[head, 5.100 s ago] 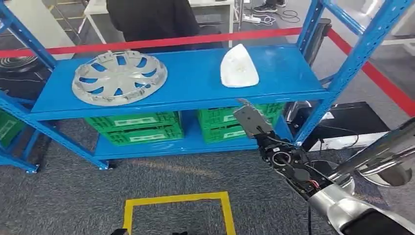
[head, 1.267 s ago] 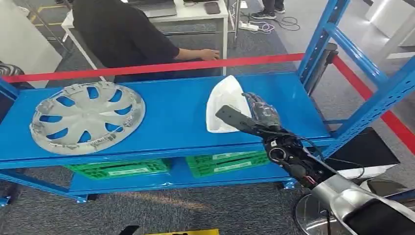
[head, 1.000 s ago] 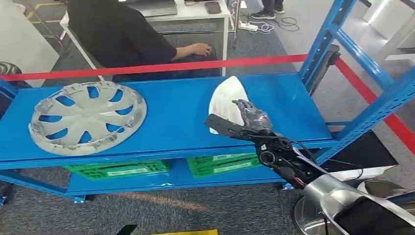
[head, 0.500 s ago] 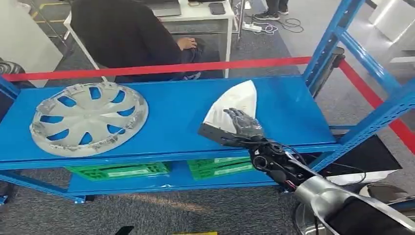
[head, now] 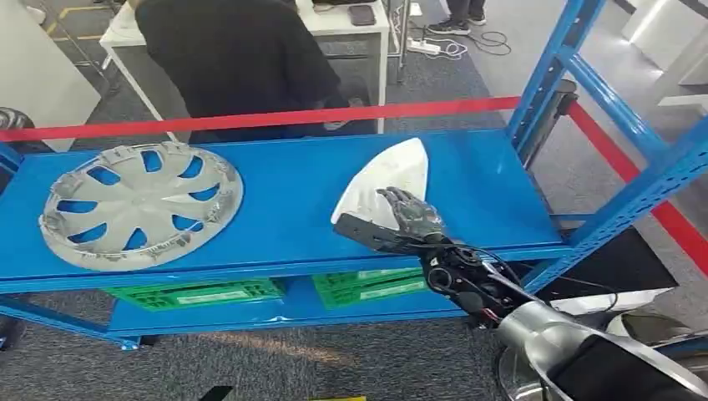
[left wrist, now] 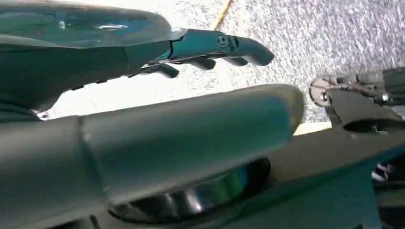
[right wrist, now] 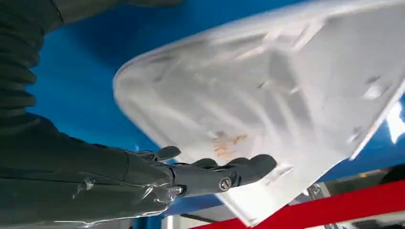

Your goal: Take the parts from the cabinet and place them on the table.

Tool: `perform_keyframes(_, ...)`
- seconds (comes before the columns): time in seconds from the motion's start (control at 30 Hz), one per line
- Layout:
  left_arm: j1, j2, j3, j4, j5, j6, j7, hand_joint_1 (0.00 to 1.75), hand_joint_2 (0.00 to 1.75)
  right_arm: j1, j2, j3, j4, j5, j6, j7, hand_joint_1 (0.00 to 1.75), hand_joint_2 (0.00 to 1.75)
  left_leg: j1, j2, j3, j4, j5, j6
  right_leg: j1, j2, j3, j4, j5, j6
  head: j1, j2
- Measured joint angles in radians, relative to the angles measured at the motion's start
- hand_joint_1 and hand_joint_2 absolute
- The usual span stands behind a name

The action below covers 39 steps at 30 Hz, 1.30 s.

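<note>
A white shell-shaped part (head: 388, 177) lies on the blue cabinet shelf (head: 284, 213), its narrow tip pointing away to the right. My right hand (head: 399, 222) is open over its near wide end, dark fingers on top and the thumb at the near edge. In the right wrist view the fingers (right wrist: 224, 175) are stretched out over the white part (right wrist: 267, 95). A silver hubcap (head: 138, 205) rests flat on the shelf's left side, apart from the hand. My left hand (left wrist: 191, 119) hangs over grey carpet with its fingers stretched out, holding nothing.
Green crates (head: 200, 292) sit on the lower shelf. A blue upright (head: 614, 200) slants close to my right arm. Red barrier tape (head: 250, 119) runs behind the cabinet, with a person in black (head: 242, 50) and a white desk beyond it.
My right hand has come onto the white part but not yet taken hold of it. The part has swung so that its tip now points away to the right. The camera shifted slightly.
</note>
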Motion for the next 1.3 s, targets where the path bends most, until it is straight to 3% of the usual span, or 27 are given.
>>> perform_keyframes(0.07, 0.000, 0.000, 0.000, 0.000, 0.000, 0.000, 0.000, 0.00, 0.00, 0.000, 0.000, 0.000, 0.000, 0.000, 0.001, -0.001, 0.00, 1.75, -0.004, 0.000, 0.001, -0.002, 0.000, 0.008, -0.003, 0.000, 0.003, -0.005, 0.000, 0.012, 0.000, 0.000)
perform_keyframes(0.1, 0.000, -0.002, 0.000, 0.000, 0.000, 0.000, 0.000, 0.00, 0.00, 0.000, 0.000, 0.000, 0.000, 0.000, 0.002, -0.001, 0.00, 1.75, 0.007, 0.002, 0.007, -0.015, 0.006, 0.016, -0.001, -0.002, 0.002, -0.002, -0.007, 0.019, 0.000, 0.000)
perform_keyframes(0.13, 0.000, -0.002, 0.000, 0.000, 0.000, 0.000, 0.000, 0.00, 0.00, -0.001, 0.000, 0.000, 0.000, -0.004, 0.005, -0.002, 0.00, 1.75, 0.007, 0.002, 0.010, -0.019, 0.007, 0.018, -0.002, -0.004, -0.008, 0.026, -0.029, 0.023, 0.002, 0.000)
perform_keyframes(0.2, -0.001, -0.001, 0.000, 0.000, 0.000, 0.000, 0.000, 0.00, 0.00, 0.000, 0.000, 0.000, 0.000, -0.009, 0.017, -0.003, 0.00, 1.75, 0.007, 0.002, 0.011, -0.019, 0.007, 0.024, -0.004, -0.005, -0.076, 0.181, -0.113, 0.028, 0.003, 0.000)
perform_keyframes(0.23, -0.001, -0.001, 0.000, 0.000, 0.000, 0.000, 0.000, 0.00, 0.00, 0.003, 0.000, 0.000, 0.002, -0.011, 0.022, -0.003, 0.00, 1.75, 0.006, 0.002, 0.011, -0.018, 0.006, 0.025, -0.004, -0.005, -0.114, 0.263, -0.146, 0.030, 0.003, 0.000)
perform_keyframes(0.27, -0.001, -0.001, 0.000, 0.000, 0.001, 0.000, 0.000, 0.00, 0.00, 0.008, 0.000, 0.000, 0.003, -0.013, 0.025, -0.005, 0.00, 1.75, 0.006, 0.002, 0.011, -0.018, 0.005, 0.026, -0.004, -0.005, -0.144, 0.325, -0.160, 0.033, 0.003, 0.000)
perform_keyframes(0.3, 0.000, -0.001, 0.000, 0.000, 0.003, 0.000, 0.000, 0.00, 0.00, 0.011, 0.000, 0.000, 0.005, -0.014, 0.026, -0.008, 0.00, 1.75, 0.007, 0.001, 0.012, -0.017, 0.005, 0.026, -0.004, -0.005, -0.146, 0.324, -0.145, 0.033, 0.003, 0.000)
perform_keyframes(0.33, 0.001, -0.002, 0.000, 0.000, 0.005, 0.000, 0.000, 0.00, 0.00, 0.012, 0.000, 0.000, 0.007, -0.014, 0.026, -0.013, 0.00, 1.75, 0.008, -0.001, 0.013, -0.016, 0.004, 0.026, -0.004, -0.006, -0.125, 0.275, -0.108, 0.033, 0.003, 0.000)
perform_keyframes(0.4, 0.003, -0.002, 0.000, 0.000, 0.007, 0.000, -0.001, 0.00, 0.00, 0.011, 0.002, 0.000, 0.008, -0.020, 0.020, -0.030, 0.00, 1.75, 0.009, -0.002, 0.019, -0.011, -0.002, 0.020, -0.004, -0.007, -0.036, 0.090, -0.013, 0.029, 0.003, 0.000)
perform_keyframes(0.43, 0.003, -0.001, 0.000, 0.000, 0.010, 0.001, -0.003, 0.00, 0.00, 0.010, 0.003, 0.000, 0.008, -0.028, 0.015, -0.044, 0.00, 1.75, 0.008, -0.003, 0.019, -0.008, -0.006, 0.014, -0.004, -0.008, -0.003, 0.013, 0.003, 0.026, 0.003, 0.000)
perform_keyframes(0.47, 0.003, -0.001, 0.000, 0.000, 0.010, 0.002, -0.005, 0.00, 0.00, 0.010, 0.006, 0.000, 0.006, -0.037, 0.013, -0.057, 0.00, 1.75, 0.001, -0.003, 0.015, 0.001, -0.008, 0.009, 0.000, -0.006, 0.005, 0.000, -0.003, 0.020, 0.003, 0.000)
perform_keyframes(0.57, 0.005, 0.000, 0.000, 0.000, 0.011, 0.002, -0.006, 0.00, 0.00, 0.011, 0.008, -0.001, 0.006, -0.050, 0.012, -0.071, 0.00, 1.75, 0.004, -0.003, 0.018, -0.009, -0.003, -0.005, 0.005, -0.003, 0.001, 0.002, 0.000, 0.002, 0.003, 0.000)
perform_keyframes(0.63, 0.006, 0.002, 0.000, 0.000, 0.011, 0.002, -0.008, 0.00, 0.00, 0.009, 0.011, -0.001, 0.005, -0.050, 0.013, -0.073, 0.00, 1.75, 0.006, 0.000, 0.009, 0.019, -0.026, -0.016, -0.005, -0.005, 0.007, -0.008, 0.008, -0.010, 0.002, 0.000)
perform_keyframes(0.67, 0.006, 0.002, 0.000, 0.000, 0.011, 0.002, -0.007, 0.00, 0.00, 0.008, 0.013, -0.002, 0.005, -0.052, 0.012, -0.074, 0.00, 1.75, 0.006, 0.001, -0.017, 0.077, -0.063, -0.020, -0.006, -0.006, 0.006, -0.008, 0.009, -0.014, 0.000, 0.000)
perform_keyframes(0.73, 0.007, 0.002, 0.000, 0.000, 0.012, 0.002, -0.008, 0.00, 0.00, 0.011, 0.014, -0.002, 0.005, -0.064, 0.005, -0.083, 0.00, 1.75, 0.011, 0.001, -0.100, 0.254, -0.141, -0.031, -0.003, -0.008, 0.005, -0.008, 0.007, -0.025, 0.001, 0.000)
perform_keyframes(0.77, 0.008, 0.001, 0.000, 0.000, 0.012, 0.002, -0.008, 0.00, 0.00, 0.013, 0.014, -0.002, 0.005, -0.074, -0.003, -0.090, 0.00, 1.75, 0.014, 0.001, -0.131, 0.316, -0.158, -0.037, -0.003, -0.009, 0.005, -0.008, 0.006, -0.025, 0.000, 0.000)
perform_keyframes(0.8, 0.010, 0.001, 0.000, 0.000, 0.012, 0.002, -0.008, 0.00, 0.00, 0.014, 0.014, -0.003, 0.003, -0.080, -0.010, -0.096, 0.00, 1.75, 0.017, 0.001, -0.141, 0.331, -0.149, -0.041, -0.003, -0.009, 0.006, -0.008, 0.006, -0.026, 0.000, 0.000)
perform_keyframes(0.83, 0.011, 0.002, 0.000, 0.000, 0.012, 0.002, -0.008, 0.00, 0.00, 0.016, 0.014, -0.004, -0.002, -0.084, -0.013, -0.096, 0.00, 1.75, 0.021, 0.001, -0.128, 0.298, -0.121, -0.046, -0.004, -0.008, 0.007, -0.008, 0.005, -0.027, 0.001, 0.000)
perform_keyframes(0.93, 0.009, 0.004, -0.001, 0.000, 0.013, 0.001, -0.009, 0.00, 0.00, 0.014, 0.014, -0.009, -0.022, -0.077, -0.010, -0.080, 0.00, 1.75, 0.037, 0.005, 0.001, 0.030, 0.009, -0.061, -0.008, -0.003, 0.011, -0.002, -0.001, -0.020, 0.000, 0.000)
perform_keyframes(0.97, 0.009, -0.002, -0.001, 0.000, 0.013, 0.000, -0.010, 0.00, 0.00, 0.013, 0.014, -0.009, -0.026, -0.074, -0.008, -0.077, 0.00, 1.75, 0.036, 0.003, 0.021, -0.012, -0.010, -0.072, 0.003, 0.000, 0.005, 0.006, -0.007, -0.013, -0.001, 0.000)
perform_keyframes(1.0, 0.008, 0.000, -0.001, 0.000, 0.013, 0.000, -0.010, 0.00, 0.00, 0.013, 0.014, -0.009, -0.030, -0.072, -0.004, -0.073, 0.00, 1.75, 0.035, 0.000, 0.016, -0.010, 0.001, -0.042, 0.005, 0.001, 0.005, 0.005, -0.007, -0.014, 0.003, 0.000)
perform_keyframes(1.3, 0.010, 0.001, -0.005, 0.000, 0.015, 0.000, -0.011, 0.00, 0.00, 0.013, 0.014, -0.008, -0.042, -0.070, 0.009, -0.062, 0.00, 1.75, 0.019, -0.002, 0.015, -0.007, -0.006, -0.028, -0.005, 0.000, 0.009, -0.004, -0.005, 0.003, 0.005, 0.000)
